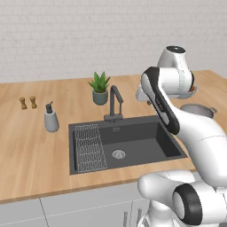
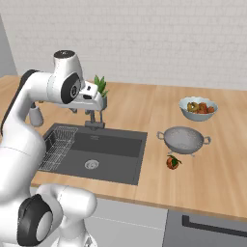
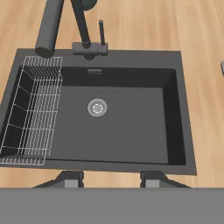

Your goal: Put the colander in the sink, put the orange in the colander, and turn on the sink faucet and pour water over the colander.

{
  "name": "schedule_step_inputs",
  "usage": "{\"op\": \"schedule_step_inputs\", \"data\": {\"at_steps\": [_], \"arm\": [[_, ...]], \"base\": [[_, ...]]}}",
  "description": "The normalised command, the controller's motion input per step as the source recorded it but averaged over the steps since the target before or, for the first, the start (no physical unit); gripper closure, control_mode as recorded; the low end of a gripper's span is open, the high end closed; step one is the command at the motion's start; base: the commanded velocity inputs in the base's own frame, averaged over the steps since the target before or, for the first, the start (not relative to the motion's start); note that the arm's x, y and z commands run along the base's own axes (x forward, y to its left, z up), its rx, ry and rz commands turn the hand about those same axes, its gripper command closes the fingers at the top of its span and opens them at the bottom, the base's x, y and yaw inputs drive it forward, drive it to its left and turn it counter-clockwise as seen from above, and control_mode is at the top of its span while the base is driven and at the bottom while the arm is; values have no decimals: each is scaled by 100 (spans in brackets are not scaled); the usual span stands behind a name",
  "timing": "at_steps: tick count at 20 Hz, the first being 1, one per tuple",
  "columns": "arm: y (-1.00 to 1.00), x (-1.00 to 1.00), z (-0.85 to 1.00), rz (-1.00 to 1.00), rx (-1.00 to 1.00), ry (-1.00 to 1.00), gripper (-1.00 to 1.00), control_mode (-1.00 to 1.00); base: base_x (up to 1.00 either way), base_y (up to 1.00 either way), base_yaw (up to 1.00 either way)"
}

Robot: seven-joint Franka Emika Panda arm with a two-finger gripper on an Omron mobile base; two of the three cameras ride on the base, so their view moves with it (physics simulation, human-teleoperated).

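The silver colander (image 2: 184, 140) stands on the wooden counter to the right of the sink (image 2: 111, 159), and the arm half hides it in the left base view (image 1: 199, 109). Just in front of it the orange (image 2: 172, 162) lies on the counter. The dark basin (image 3: 131, 127) holds nothing but its wire rack (image 3: 30, 113) and steel drain (image 3: 97, 107). At the sink's back edge rises the faucet (image 1: 115, 102) (image 3: 82, 26), with no water running. My gripper (image 3: 111, 179) hangs above the sink's near edge, looking down into it. It is open, with nothing between its fingertips.
A pale fruit bowl (image 2: 198, 108) with mixed fruits sits behind the colander. A potted plant (image 1: 100, 88) stands behind the faucet. Left of the sink are a grey soap dispenser (image 1: 51, 119) and two small shakers (image 1: 27, 103). The counter's front edge runs just below the sink.
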Motion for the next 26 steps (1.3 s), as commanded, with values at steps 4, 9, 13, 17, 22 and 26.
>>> {"op": "schedule_step_inputs", "data": {"at_steps": [4, 9, 13, 17, 22, 26], "arm": [[-43, -4, 0, 0, 0, 1, -100, -100], [-99, 0, -7, 0, 0, 2, -100, -100], [-99, 0, -20, 1, 0, 0, -100, -100], [-71, 1, -46, 0, 0, 0, -100, -100], [-43, 19, -55, 0, 0, 0, -100, -100], [-44, 24, -50, 0, 0, 0, -100, -100]], "base": [[0, 0, 0], [0, 0, 0], [0, 0, 0], [0, 0, 0], [0, 0, 0], [0, 0, 0]]}}
